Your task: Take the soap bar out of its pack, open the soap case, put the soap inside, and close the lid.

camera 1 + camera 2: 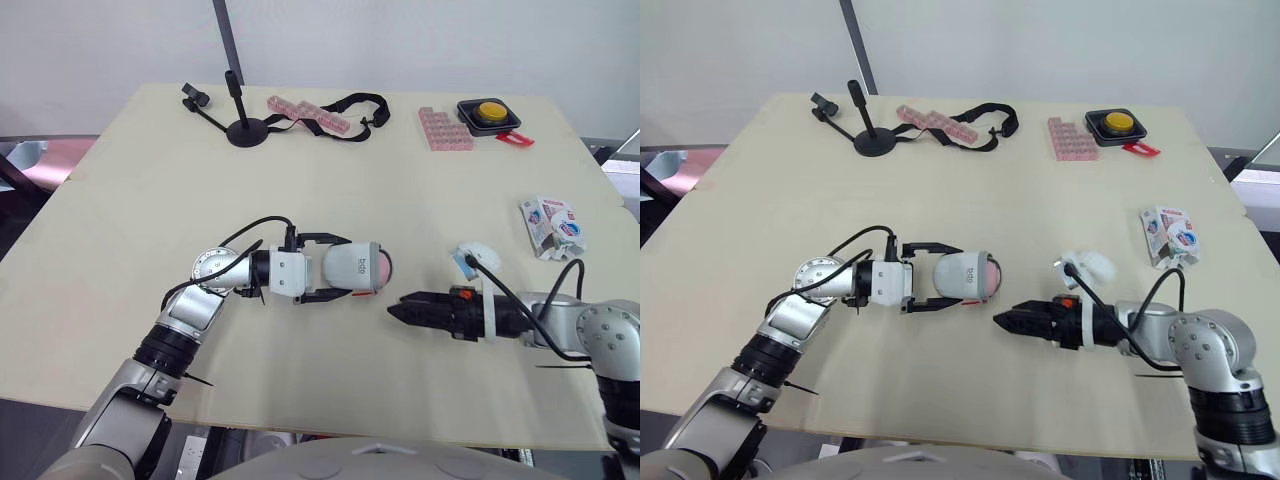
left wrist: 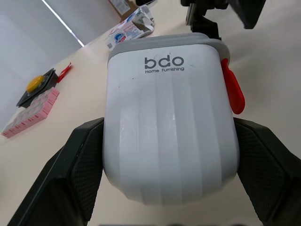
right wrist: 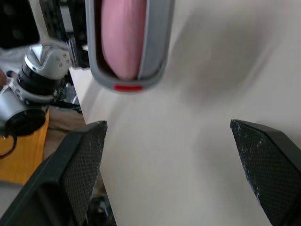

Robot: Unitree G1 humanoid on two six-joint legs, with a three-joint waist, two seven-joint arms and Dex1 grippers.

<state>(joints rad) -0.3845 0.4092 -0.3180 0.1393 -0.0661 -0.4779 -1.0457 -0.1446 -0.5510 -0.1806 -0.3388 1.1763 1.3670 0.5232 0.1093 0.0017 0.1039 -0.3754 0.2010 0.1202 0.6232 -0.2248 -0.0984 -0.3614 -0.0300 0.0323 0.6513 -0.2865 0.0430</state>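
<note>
Near the middle of the pale table (image 1: pixel 120 250), the right gripper (image 1: pixel 400 310) hovers low with its tip pointing toward 9 o'clock. Its wrist view shows the two black fingers (image 3: pixel 80 165) spread wide with nothing between them. Just at 10 o'clock from that tip is the soap case (image 2: pixel 169 132), a white ribbed shell with a grey rim and "bdo Home Furnishing" printed on it. It is held up on its side near the table's centre. The left gripper (image 1: pixel 343 267) pinches it from both sides, pads flat against the shell. The case mouth faces 3 o'clock and stands ajar. The pink soap bar (image 3: pixel 123 33) sits inside between the two grey rims, and a red latch (image 2: pixel 233 89) is at the rim's edge.

At 2 o'clock from the right gripper, beside its wrist, lies a crumpled white wrapping (image 1: pixel 478 257). Farther toward 3 o'clock of the table rests the torn-open soap pack (image 1: pixel 552 226).

Along the far edge, from 11 to 1 o'clock, are:
- a black stand (image 1: pixel 246 130)
- a pink strip of blocks (image 1: pixel 308 114) with a black strap (image 1: pixel 355 105)
- a pink block tray (image 1: pixel 444 129)
- a yellow button on a black base (image 1: pixel 489 112)
</note>
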